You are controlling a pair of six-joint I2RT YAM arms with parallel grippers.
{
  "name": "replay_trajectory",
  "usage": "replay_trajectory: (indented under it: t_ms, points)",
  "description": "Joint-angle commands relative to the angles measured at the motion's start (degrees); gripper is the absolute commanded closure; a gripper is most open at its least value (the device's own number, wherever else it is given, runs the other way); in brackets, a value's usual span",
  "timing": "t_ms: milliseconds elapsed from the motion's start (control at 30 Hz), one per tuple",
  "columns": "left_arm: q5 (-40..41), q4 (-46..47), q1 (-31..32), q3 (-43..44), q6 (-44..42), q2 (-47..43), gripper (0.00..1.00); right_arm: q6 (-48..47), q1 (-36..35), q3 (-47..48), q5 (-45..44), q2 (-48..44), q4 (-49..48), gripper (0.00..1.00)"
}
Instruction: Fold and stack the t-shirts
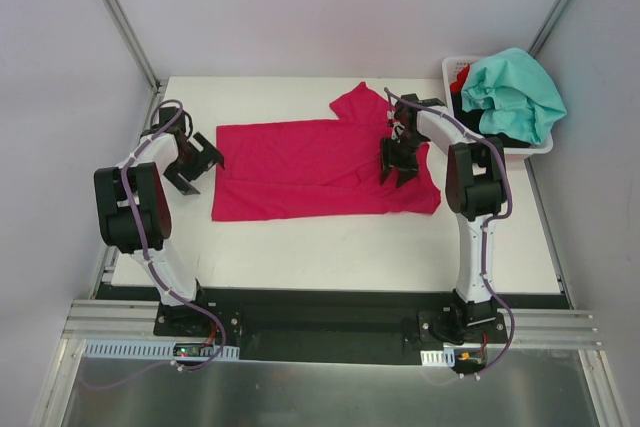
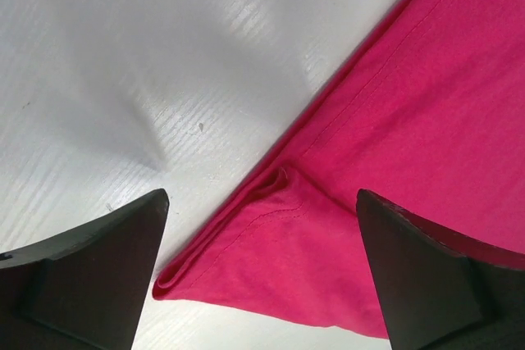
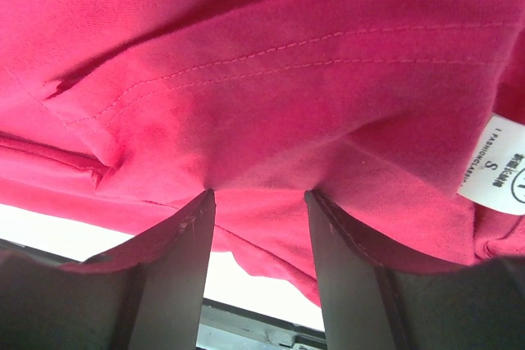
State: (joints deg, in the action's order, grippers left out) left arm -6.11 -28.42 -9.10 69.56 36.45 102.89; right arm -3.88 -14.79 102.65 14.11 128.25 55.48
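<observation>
A large magenta-pink t-shirt (image 1: 300,167) lies spread on the white table, one sleeve (image 1: 360,104) pointing to the back. My left gripper (image 1: 195,169) is open at the shirt's left edge. In the left wrist view the jaws of the left gripper (image 2: 261,194) stand wide apart over a folded hem corner (image 2: 287,268), not touching it. My right gripper (image 1: 400,162) sits on the shirt's right part. In the right wrist view the right gripper (image 3: 258,194) has its jaws partly apart, tips pressed against the pink cloth (image 3: 287,55) near the white label (image 3: 496,161).
A white basket (image 1: 450,72) stands at the back right corner. It holds a teal-mint t-shirt (image 1: 515,92), with a black one (image 1: 490,127) and a red one (image 1: 460,75) under it. Bare table (image 1: 330,247) lies in front of the pink shirt.
</observation>
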Motion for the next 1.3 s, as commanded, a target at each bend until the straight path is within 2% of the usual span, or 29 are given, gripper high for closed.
replay_trajectory:
  t_ms: [0,133,300,333,367,400,467,600,900,1100,1267]
  points:
    - [-0.48,-0.58,-0.39,-0.30,-0.94,-4.01,0.01,-0.87,-0.24,0.01,-1.80,-1.24,2.00,0.48]
    - [2.49,-3.03,1.36,1.98,-1.81,-10.23,0.01,-0.95,-0.33,-0.35,-1.80,-3.52,2.08,0.48]
    - [5.23,-8.92,8.03,7.86,-3.84,-15.52,0.01,-0.69,-0.33,-0.43,-2.77,-8.87,3.23,0.47]
    - [4.62,-9.28,8.74,8.05,-3.66,-16.83,0.01,-0.43,-0.33,-1.39,-3.38,-10.11,3.23,0.46]
    - [-0.61,-9.11,8.93,7.79,-2.97,-17.19,0.01,-0.17,-0.33,-2.27,-3.30,-11.34,2.44,0.46]
    - [-2.57,-9.10,9.01,7.44,-2.26,-17.37,0.01,0.10,-0.24,-3.41,-2.95,-12.83,1.83,0.46]
    - [-5.74,-8.41,11.03,6.12,-0.86,-17.46,0.01,1.06,-0.33,-7.35,-1.80,-16.87,-0.45,0.45]
    - [-6.89,-4.37,13.58,-0.89,0.64,-18.86,0.01,2.38,-0.33,-14.13,-2.07,-22.51,-3.62,0.43]
    - [-5.14,3.02,13.76,-11.81,2.31,-20.54,0.01,3.53,-0.24,-25.29,-8.47,-24.71,-6.27,0.43]
    - [-4.00,6.18,13.76,-13.84,1.96,-18.52,0.01,3.62,0.20,-26.89,-10.06,-22.43,-8.28,0.43]
    - [-3.65,9.96,13.76,-16.46,2.75,-18.25,0.01,3.62,0.64,-24.70,-11.99,-19.71,-7.59,0.43]
